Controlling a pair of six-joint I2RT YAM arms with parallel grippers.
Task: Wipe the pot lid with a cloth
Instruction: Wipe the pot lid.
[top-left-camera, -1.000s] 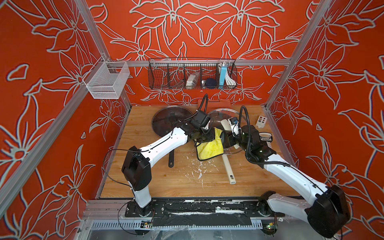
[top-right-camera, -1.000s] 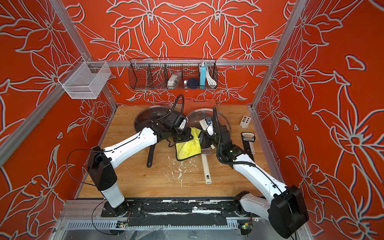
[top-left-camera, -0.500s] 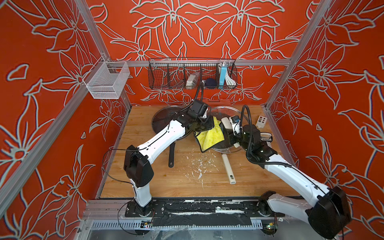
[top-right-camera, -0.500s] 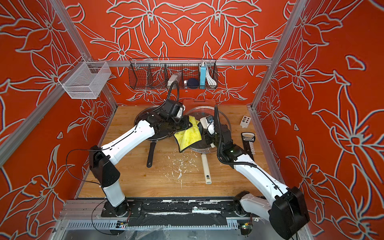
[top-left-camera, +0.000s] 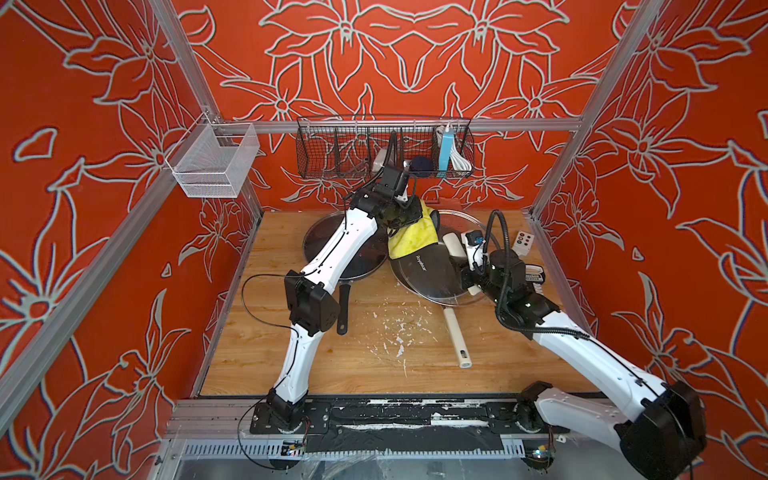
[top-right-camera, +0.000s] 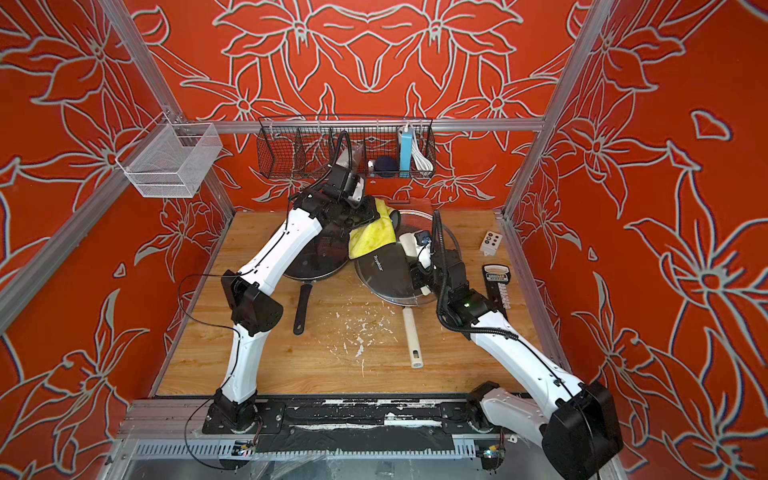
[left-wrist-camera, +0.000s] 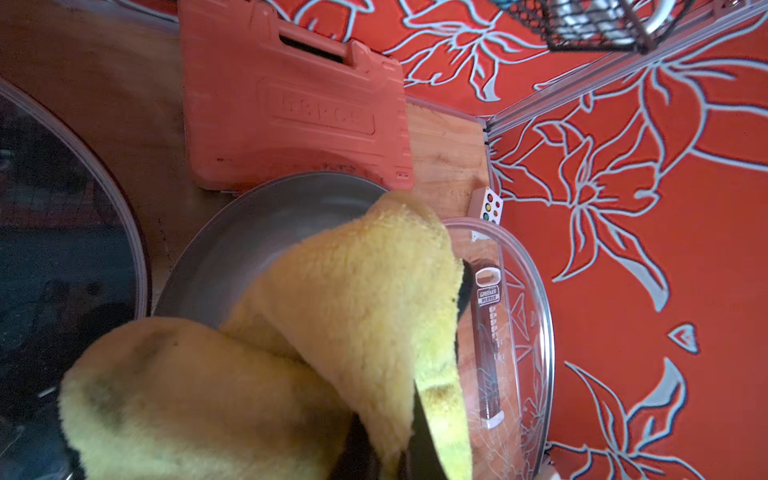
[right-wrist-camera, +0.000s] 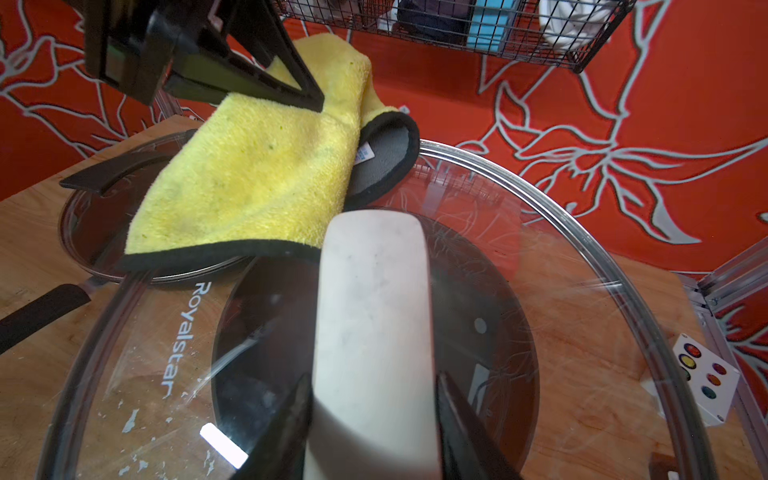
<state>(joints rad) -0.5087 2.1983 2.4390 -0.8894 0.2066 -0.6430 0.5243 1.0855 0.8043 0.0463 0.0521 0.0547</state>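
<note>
The pot lid (top-left-camera: 432, 274) (top-right-camera: 384, 276) is clear glass with a metal rim, and it stands tilted over a pan in both top views. My right gripper (top-left-camera: 465, 270) (right-wrist-camera: 374, 382) is shut on the lid's white handle (right-wrist-camera: 374, 299) (top-right-camera: 409, 245), one finger on each side. The yellow cloth (top-left-camera: 411, 239) (top-right-camera: 372, 239) (right-wrist-camera: 257, 178) (left-wrist-camera: 332, 332) drapes over the lid's far edge, with its dark trim showing. My left gripper (top-left-camera: 409, 216) (top-right-camera: 368, 214) (right-wrist-camera: 307, 95) is shut on a fold of the cloth, above the lid's back rim (left-wrist-camera: 548, 332).
A dark frying pan (top-left-camera: 345, 253) with a black handle (top-left-camera: 343, 307) lies left of the lid. A white pan handle (top-left-camera: 455, 340) sticks out under the lid. An orange case (left-wrist-camera: 291, 104) leans on the back wall. A button box (top-left-camera: 523, 241), a black tool (top-left-camera: 534, 276) and white crumbs (top-left-camera: 395, 332) are on the table.
My left arm has carried the cloth from the lid's near-left edge up across the glass to its far rim. The right gripper and the lid have stayed put.
</note>
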